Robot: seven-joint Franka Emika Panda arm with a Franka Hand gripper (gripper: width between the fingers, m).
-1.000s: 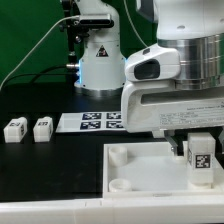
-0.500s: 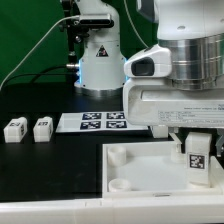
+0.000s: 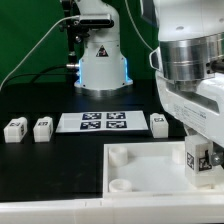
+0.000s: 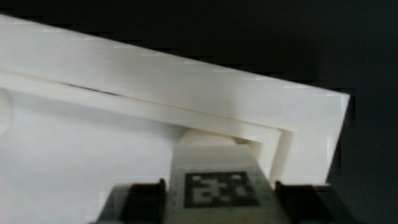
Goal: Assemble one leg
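Observation:
My gripper [image 3: 201, 168] is shut on a leg [image 3: 199, 156], a small white block with a black-and-white tag facing the camera. It holds the leg upright over the plate's corner on the exterior view's right. In the wrist view the leg [image 4: 217, 186] sits between the two dark fingers [image 4: 143, 203] of the gripper [image 4: 217, 208], just over the plate's raised corner rim [image 4: 267, 132]. The large white plate [image 3: 140, 165] lies at the front. Three more legs lie on the table: two at the exterior view's left [image 3: 14, 128] [image 3: 42, 127] and one behind the plate [image 3: 158, 123].
The marker board [image 3: 100, 121] lies flat behind the plate. The arm's white base [image 3: 100, 60] stands at the back with cables beside it. The arm's bulky wrist [image 3: 195, 60] hangs over the exterior view's right side.
The wrist has turned and swung toward the exterior view's right, uncovering the marker board's right end and the leg behind the plate. The held leg stays at the plate's corner.

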